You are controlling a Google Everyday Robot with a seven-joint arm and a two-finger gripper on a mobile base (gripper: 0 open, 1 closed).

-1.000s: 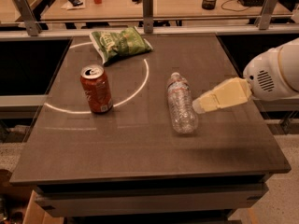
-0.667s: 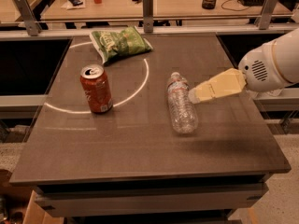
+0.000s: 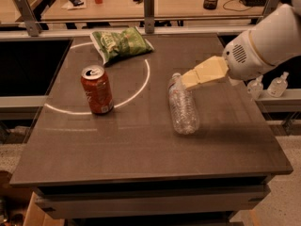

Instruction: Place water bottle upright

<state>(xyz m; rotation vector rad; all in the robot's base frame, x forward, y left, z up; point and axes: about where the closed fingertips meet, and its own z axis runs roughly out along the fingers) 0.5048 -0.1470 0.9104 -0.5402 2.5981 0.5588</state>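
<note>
The water bottle point(image 3: 182, 108), clear ribbed plastic, lies on its side on the dark table point(image 3: 141, 149), right of centre, cap end pointing away from the camera. My gripper point(image 3: 188, 81), with cream-coloured fingers, reaches in from the right on a white arm point(image 3: 263, 46). Its tips are over the bottle's neck end, at or just above it. The bottle's cap is visible just left of the fingertips.
A red soda can point(image 3: 97, 89) stands upright on the left of the table. A green chip bag point(image 3: 120, 43) lies at the back. Two small clear pump-top bottles point(image 3: 268, 85) sit on a ledge right of the table. A railing and desks stand behind.
My gripper has moved left and slightly away from the camera, from beside the bottle's right to over its neck end. The bottle, can and bag have not moved.
</note>
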